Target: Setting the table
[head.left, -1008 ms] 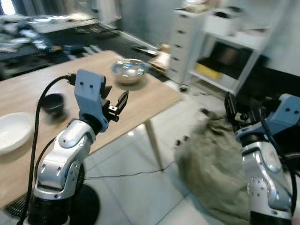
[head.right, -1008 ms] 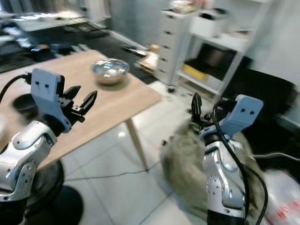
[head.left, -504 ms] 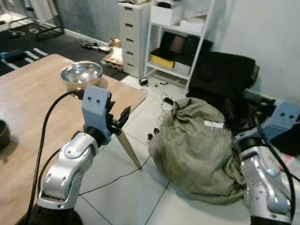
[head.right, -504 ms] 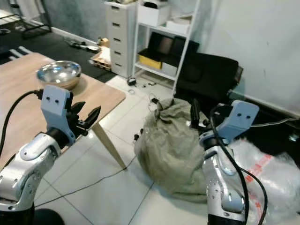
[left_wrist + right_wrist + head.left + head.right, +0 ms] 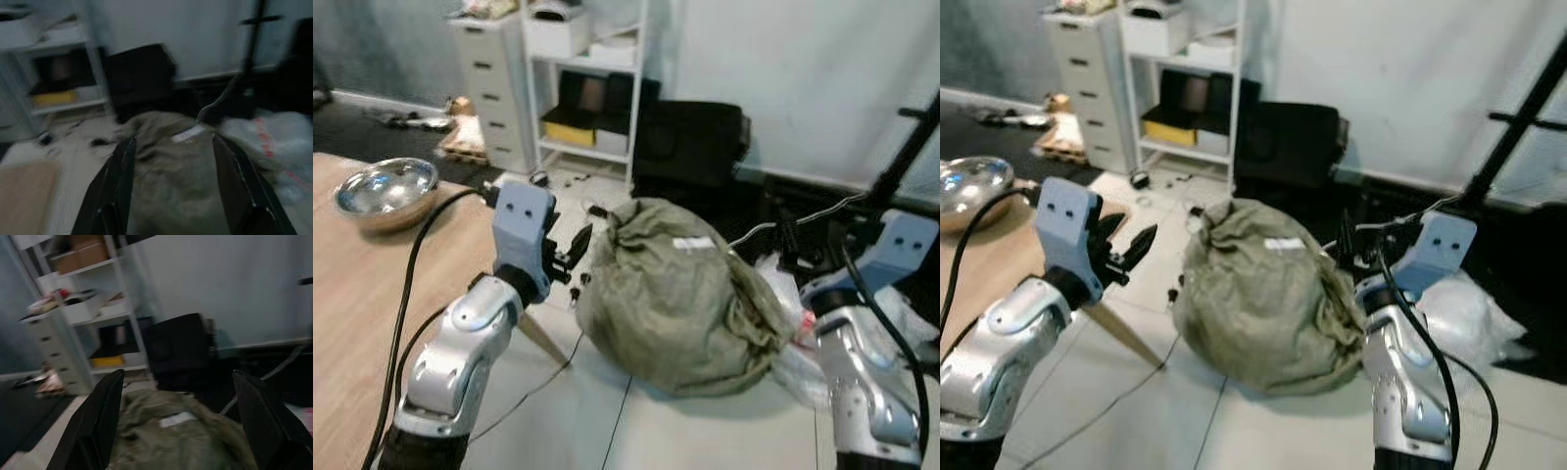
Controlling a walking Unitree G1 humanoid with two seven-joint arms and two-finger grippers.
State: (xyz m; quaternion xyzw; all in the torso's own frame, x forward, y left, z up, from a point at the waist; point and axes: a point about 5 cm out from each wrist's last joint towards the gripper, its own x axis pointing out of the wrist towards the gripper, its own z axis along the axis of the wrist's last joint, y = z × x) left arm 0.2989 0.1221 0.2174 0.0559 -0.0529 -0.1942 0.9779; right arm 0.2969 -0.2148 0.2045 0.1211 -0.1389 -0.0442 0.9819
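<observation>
A big olive-green cloth sack [image 5: 680, 299], bulging and knotted at the top, lies on the pale tiled floor [image 5: 636, 431] ahead of both arms. The light wooden table [image 5: 352, 304] stands to the left, cut off by the frame edge, with a shiny round metal bowl [image 5: 386, 188] near its far corner. Behind the sack stand a white open shelf unit [image 5: 592, 88] and a white drawer cabinet [image 5: 494, 83]. The left tool [image 5: 570, 257] hangs in the air beside the table with its fingers spread wide, holding nothing. The right tool [image 5: 176, 431] is likewise wide apart and empty, aimed over the sack. The wrist views are blurred.
</observation>
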